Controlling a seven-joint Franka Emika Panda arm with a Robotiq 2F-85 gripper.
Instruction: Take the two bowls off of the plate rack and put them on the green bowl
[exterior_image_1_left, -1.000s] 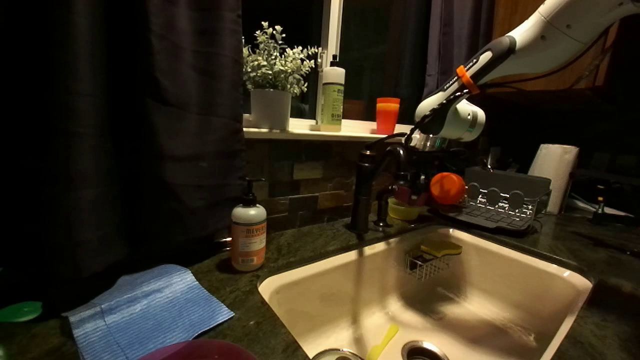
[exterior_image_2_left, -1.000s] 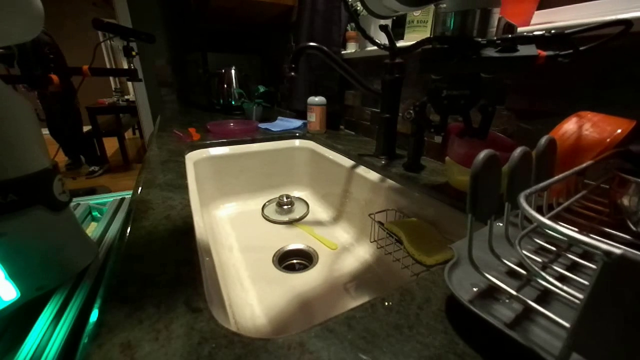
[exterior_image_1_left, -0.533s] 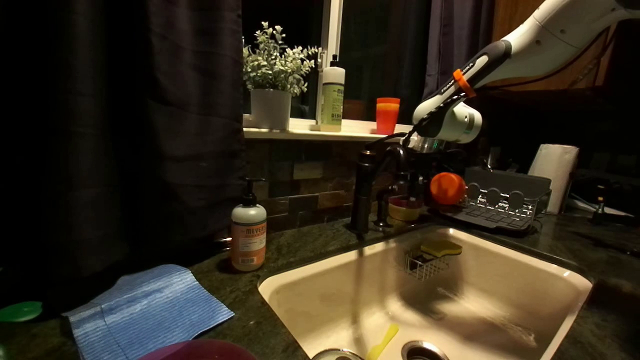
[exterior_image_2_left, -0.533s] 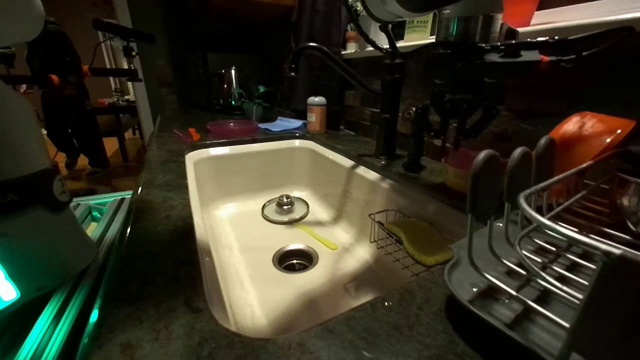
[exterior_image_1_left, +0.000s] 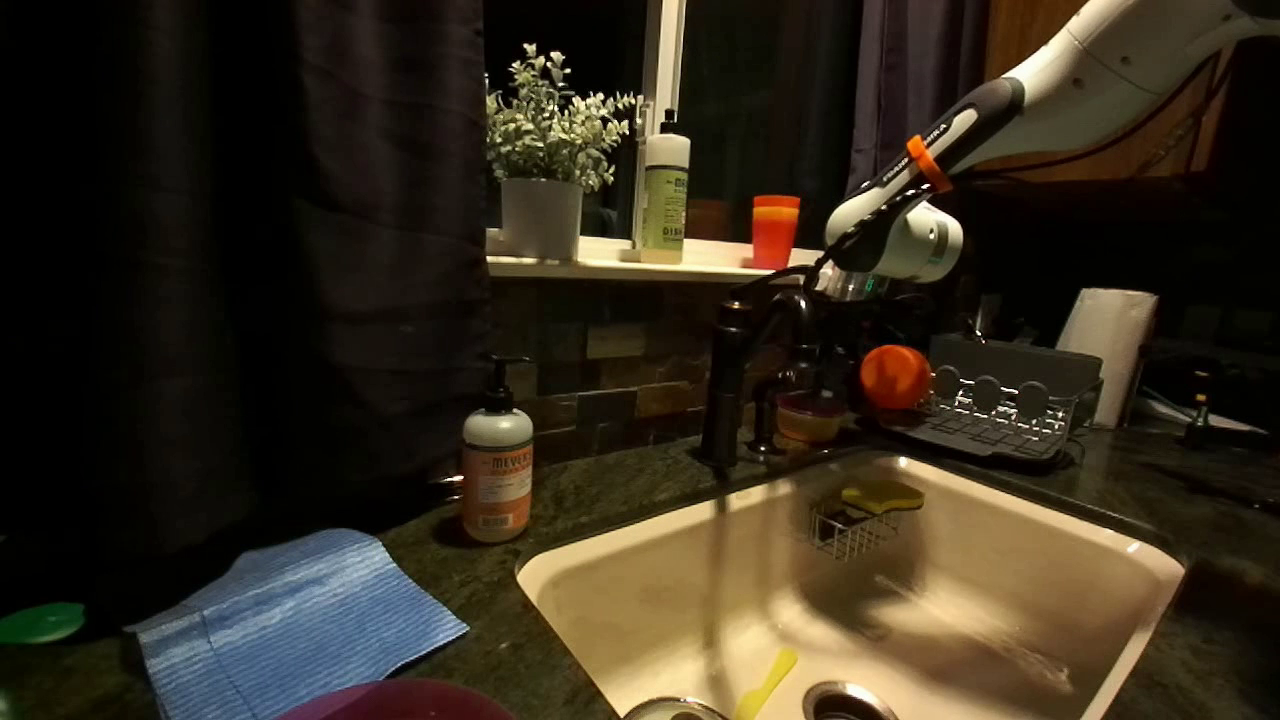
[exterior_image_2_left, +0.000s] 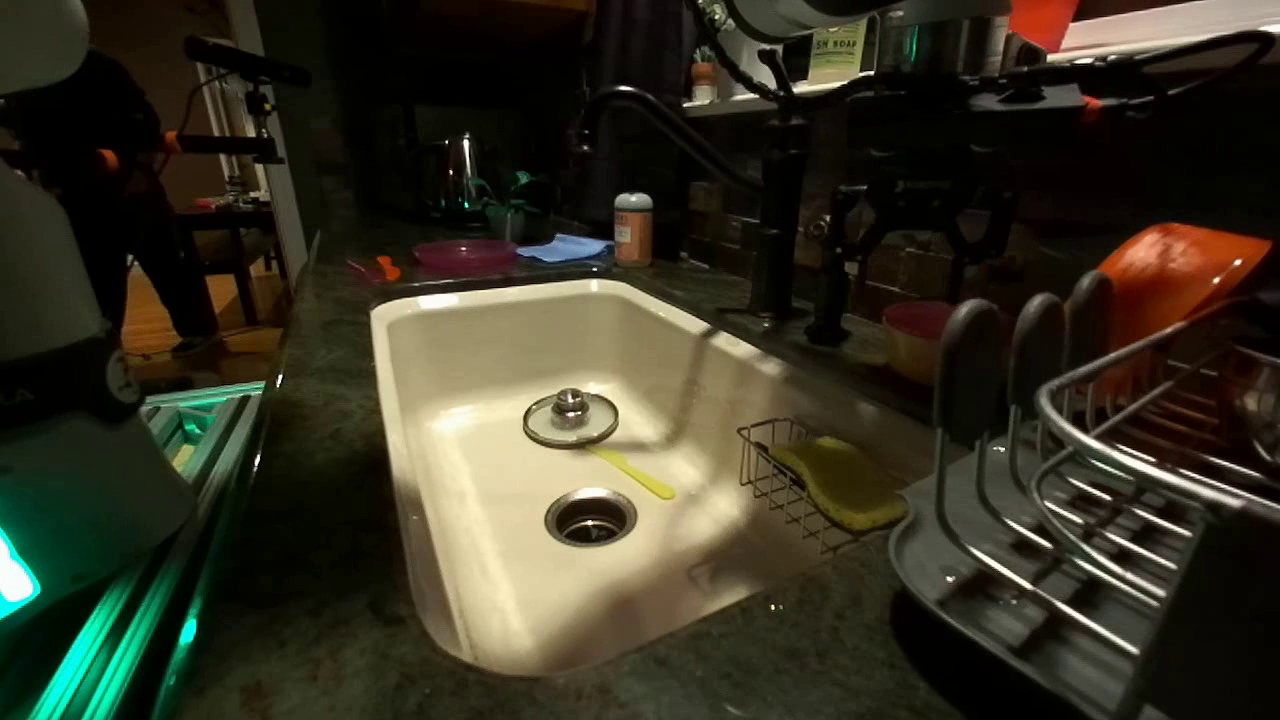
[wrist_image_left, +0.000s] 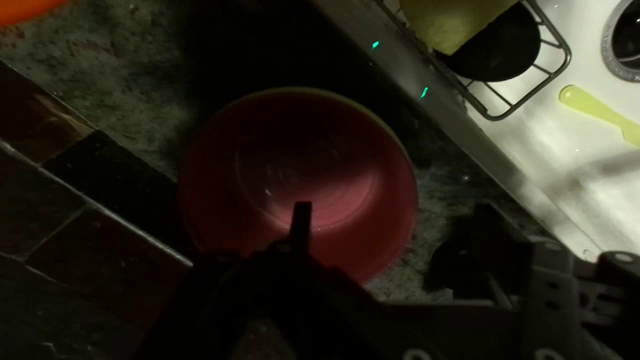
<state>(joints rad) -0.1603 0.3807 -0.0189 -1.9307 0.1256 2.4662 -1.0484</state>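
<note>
Pink bowl (exterior_image_1_left: 822, 406) sits inside the green bowl (exterior_image_1_left: 808, 430) in an exterior view, orange bowl (exterior_image_1_left: 895, 377) on the plate rack (exterior_image_1_left: 975, 427). In an exterior view the gripper (exterior_image_2_left: 912, 282) hangs above the pair, jaws spread. Wrist view: one fingertip (wrist_image_left: 301, 217) overlaps the pink bowl.

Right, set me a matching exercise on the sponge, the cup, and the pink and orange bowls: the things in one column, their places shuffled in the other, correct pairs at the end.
Things
1. Yellow sponge
2. Pink bowl
3. Orange cup
4. Orange bowl

Places
A. Standing on the window sill
B. Tilted up at the plate rack
C. Resting on the wire caddy
D. Sitting inside the green bowl

Pairs: 1-C; 2-D; 3-A; 4-B
</note>
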